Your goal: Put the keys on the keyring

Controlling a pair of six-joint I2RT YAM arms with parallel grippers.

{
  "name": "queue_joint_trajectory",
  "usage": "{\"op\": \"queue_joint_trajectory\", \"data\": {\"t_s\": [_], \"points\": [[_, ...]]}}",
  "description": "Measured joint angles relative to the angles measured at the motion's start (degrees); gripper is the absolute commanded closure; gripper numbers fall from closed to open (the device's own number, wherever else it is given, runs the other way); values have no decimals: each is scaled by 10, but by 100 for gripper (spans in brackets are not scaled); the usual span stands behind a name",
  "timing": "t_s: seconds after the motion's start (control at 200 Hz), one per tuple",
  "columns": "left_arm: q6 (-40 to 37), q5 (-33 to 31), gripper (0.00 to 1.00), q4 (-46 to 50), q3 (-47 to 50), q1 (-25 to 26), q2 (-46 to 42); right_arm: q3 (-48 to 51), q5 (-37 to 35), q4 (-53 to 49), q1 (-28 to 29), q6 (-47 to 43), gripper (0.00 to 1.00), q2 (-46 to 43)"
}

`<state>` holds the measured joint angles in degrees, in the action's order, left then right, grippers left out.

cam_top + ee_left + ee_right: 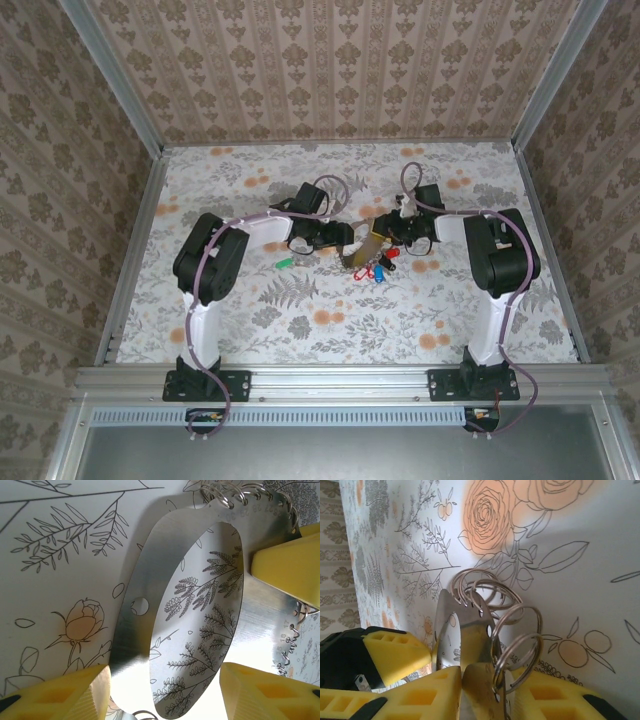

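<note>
The keyring (358,256) is an oval metal plate (132,615) with a large cut-out and several split rings (516,630) through holes along its edge. It lies between both arms at the table's middle. My right gripper (462,682) is closing on one side of the plate (470,630). My left gripper (162,680) spans part of the plate's width, its yellow fingers (65,695) part open. The right arm's finger (290,570) presses the plate's side. A green key (284,263) lies left of the grippers. Red and blue keys (376,271) lie just below the plate.
The flowered tabletop (330,320) is bounded by metal rails at the left (130,260), right (552,260) and front. Patterned walls rise behind. The two arm bases (205,385) stand at the near edge. Cables loop over both wrists.
</note>
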<state>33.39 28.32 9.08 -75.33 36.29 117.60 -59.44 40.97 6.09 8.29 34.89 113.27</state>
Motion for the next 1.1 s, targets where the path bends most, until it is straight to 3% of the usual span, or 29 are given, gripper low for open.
{"op": "queue_joint_trajectory", "data": {"t_s": [0.165,0.3,0.515,0.69,0.965,1.1], "points": [[0,-2,37,-7,6,0,-2,2,1,10,-2,5,90,-7],[0,-13,33,-23,26,2,-18,14,-2,9,4,5,95,-37],[6,-35,20,-19,75,-6,-89,37,4,-5,7,-2,97,-117],[21,4,20,-63,90,-35,-144,38,39,11,7,12,97,-182],[91,148,36,-200,110,-72,-161,37,110,50,7,51,96,-215],[138,212,56,-274,114,-73,-161,37,137,72,7,72,95,-216]]}}
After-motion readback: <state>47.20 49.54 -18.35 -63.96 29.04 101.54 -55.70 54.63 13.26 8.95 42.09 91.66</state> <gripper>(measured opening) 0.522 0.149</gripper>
